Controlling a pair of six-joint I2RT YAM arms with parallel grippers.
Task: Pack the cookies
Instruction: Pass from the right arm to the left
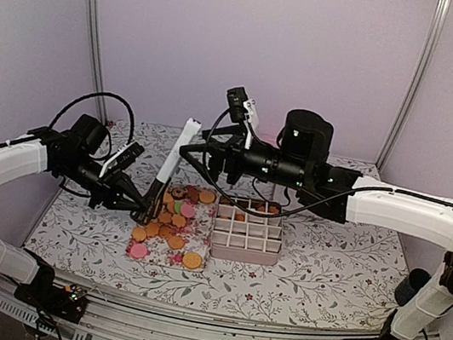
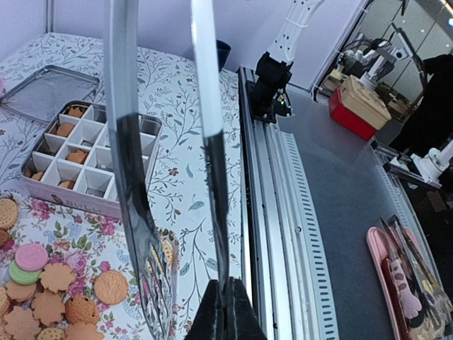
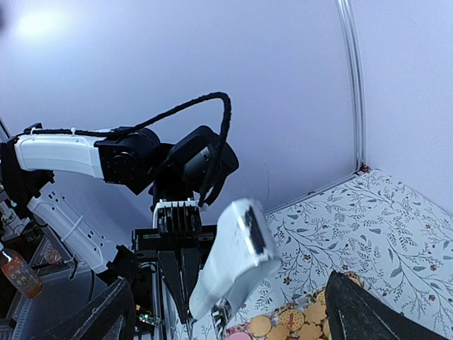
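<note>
2 arms meet above the mat [image 1: 197, 247]. Left gripper [image 2: 226, 308] has its fingers pressed together low on 1 black blade of the tongs [image 1: 174, 155], whose white handle end tilts up. Right gripper [image 3: 230, 297] hangs by that end, fingers [image 3: 368, 312] spread wide and touching nothing. The step looks like getting the tongs into a working hold. The tips need freeing, so the right should take the white end squarely, both blades between its fingers, before the left lets go. Box [image 1: 246, 247], just right of the mat, holds 1 cookie in each of several far cells; the near cells look bare. Cookies [image 1: 169, 214] mostly lie loose on the mat, orange with a few pink and green.
</note>
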